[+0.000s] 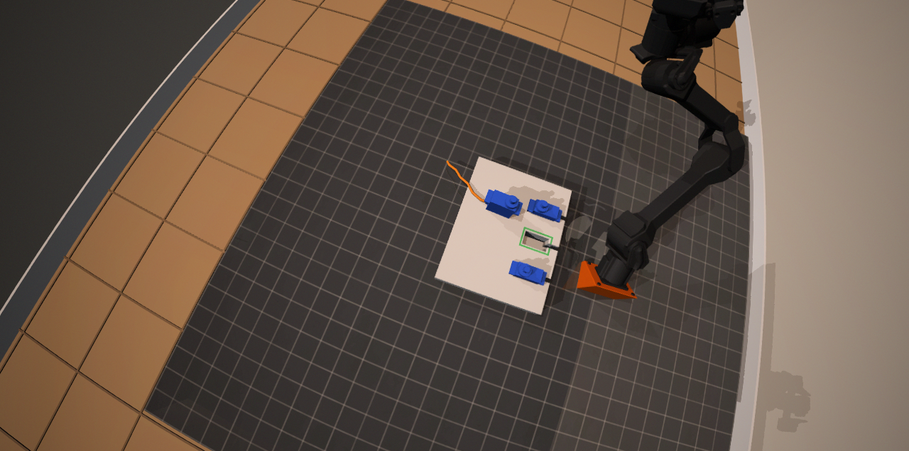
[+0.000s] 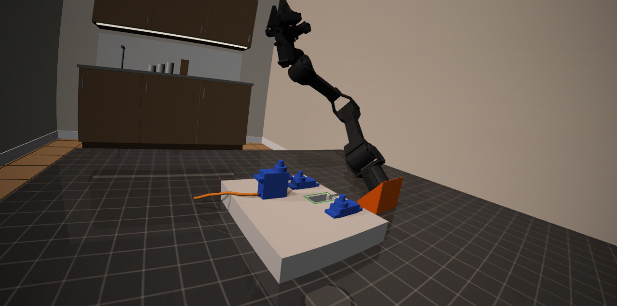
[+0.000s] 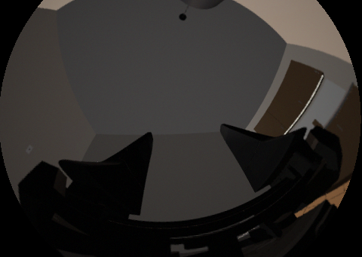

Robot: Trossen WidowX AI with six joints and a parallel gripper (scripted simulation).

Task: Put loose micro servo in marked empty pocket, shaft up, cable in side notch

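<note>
Jaws are held wide apart, with nothing gripped; the insertion is still to be done.
In the top view, the smooth blue, boxy loose servo [image 1: 501,203] [image 2: 272,185] is stood shaft-up on the matte pale deck [image 1: 470,257] [image 2: 280,231], toward half past ten from the green-outlined rectangular pocket [image 1: 534,243] [image 2: 318,198]; its wavy orange cable [image 1: 466,183] [image 2: 228,193] is not yet laid in the notch.

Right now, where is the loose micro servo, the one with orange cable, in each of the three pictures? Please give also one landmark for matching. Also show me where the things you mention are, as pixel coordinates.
Top: the loose micro servo [image 1: 502,203] [image 2: 273,184] is just above centre, right of the middle line, on the pale deck [image 1: 470,257] [image 2: 293,235].
Exterior: below centre, slightly left, standing on the deck.
Wrist: not in it.
Landmark: the green-outlined pocket [image 1: 520,238] [image 2: 308,199], shared by top and exterior only.
</note>
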